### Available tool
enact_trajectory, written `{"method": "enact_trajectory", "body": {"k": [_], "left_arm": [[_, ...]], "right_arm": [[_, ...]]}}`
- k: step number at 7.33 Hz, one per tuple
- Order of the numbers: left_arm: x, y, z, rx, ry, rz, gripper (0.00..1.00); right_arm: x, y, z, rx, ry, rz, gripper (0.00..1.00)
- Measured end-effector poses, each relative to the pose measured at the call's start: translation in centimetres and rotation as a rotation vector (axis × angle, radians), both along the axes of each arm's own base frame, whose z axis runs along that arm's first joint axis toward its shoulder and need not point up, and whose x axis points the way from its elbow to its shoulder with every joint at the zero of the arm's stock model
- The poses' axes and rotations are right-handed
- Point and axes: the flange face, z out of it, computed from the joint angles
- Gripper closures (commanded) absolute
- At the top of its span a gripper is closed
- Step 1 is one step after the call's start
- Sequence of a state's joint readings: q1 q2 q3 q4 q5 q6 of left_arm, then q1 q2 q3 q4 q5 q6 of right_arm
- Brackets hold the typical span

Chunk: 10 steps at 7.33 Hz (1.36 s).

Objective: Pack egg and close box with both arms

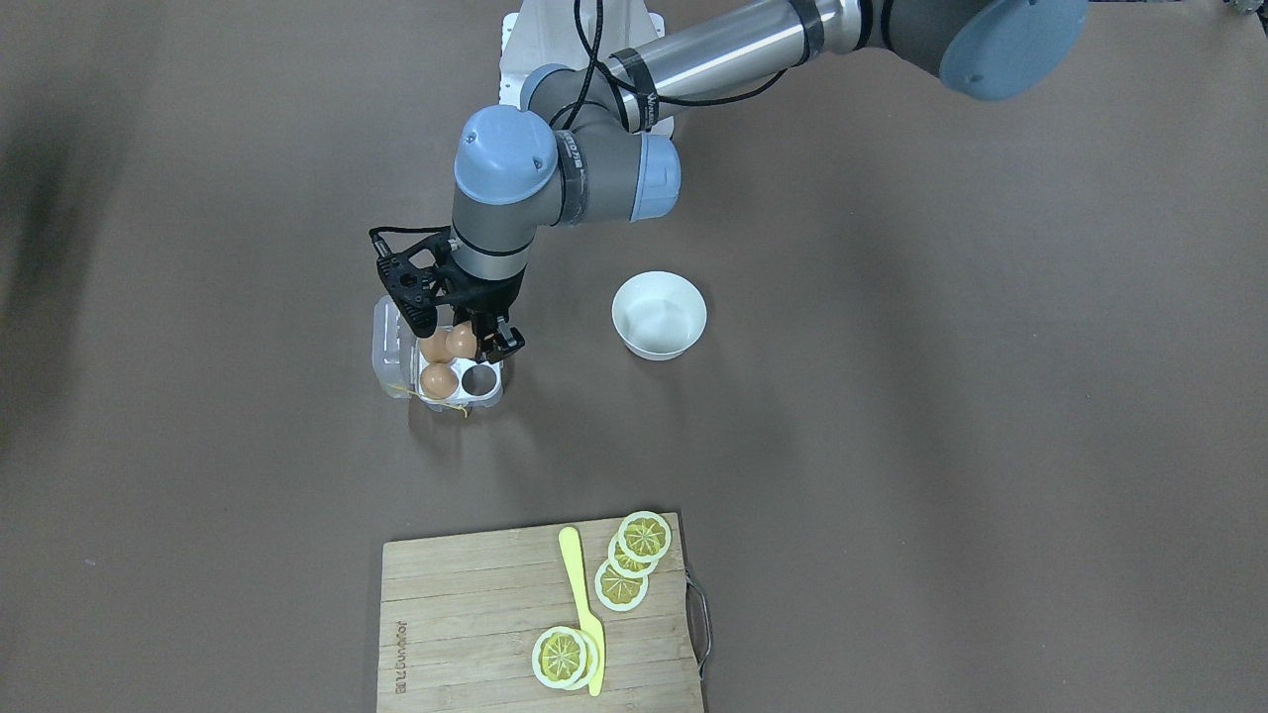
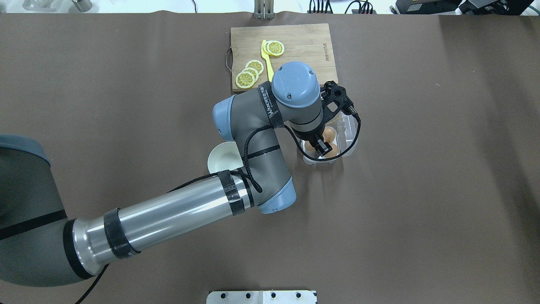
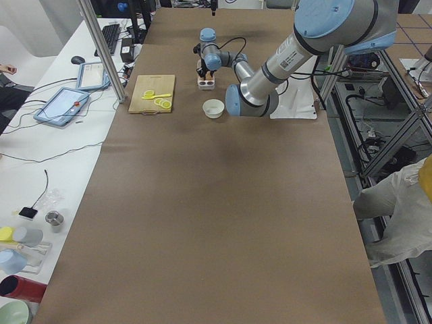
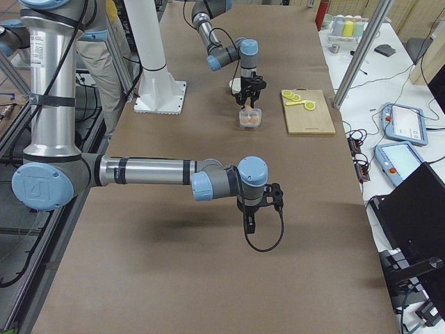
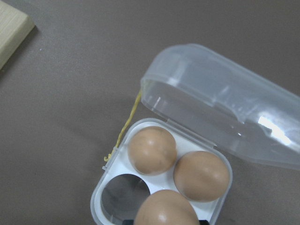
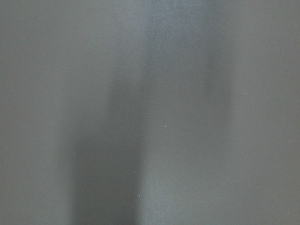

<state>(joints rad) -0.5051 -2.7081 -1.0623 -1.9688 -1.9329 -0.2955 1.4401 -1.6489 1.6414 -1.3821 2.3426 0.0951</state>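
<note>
Box at left in the front view, clear lid tipped back on its outer side. Two brown eggs in their cells, one cell bare. Beside them the egg, above the bowl-side cell nearer the robot, close against the left gripper and cut off by the wrist view's lower edge (fingers barely in that shot). Cannot tell whether clamped or released. Further right, white bowl, partly hidden under the forearm from overhead. Right gripper well apart above the table, side view only: jaw gap impossible to judge.
</note>
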Motion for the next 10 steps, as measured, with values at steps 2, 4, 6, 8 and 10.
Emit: {"method": "enact_trajectory", "body": {"k": [2,4,6,8,10], "left_arm": [[-0.1,0.0,-0.1,-0.022,0.007,-0.011,0.02],[-0.9,-0.7,-0.6,-0.062,0.020,-0.042,0.03],[-4.9,-4.6,-0.6,-0.104,0.013,-0.077,0.02],[-13.5,-9.5,1.8,-0.176,0.003,-0.091,0.03],[-24.3,-13.1,9.6,-0.208,-0.002,-0.101,0.02]], "right_arm": [[0.0,0.0,0.0,-0.001,0.000,0.000,0.00],[0.0,0.0,0.0,0.000,-0.001,0.000,0.00],[-0.1,-0.1,-0.1,0.001,-0.002,-0.002,0.00],[-0.7,-0.3,-0.3,0.004,-0.002,-0.013,0.00],[-1.4,-0.6,-0.5,0.008,0.000,-0.027,0.00]]}}
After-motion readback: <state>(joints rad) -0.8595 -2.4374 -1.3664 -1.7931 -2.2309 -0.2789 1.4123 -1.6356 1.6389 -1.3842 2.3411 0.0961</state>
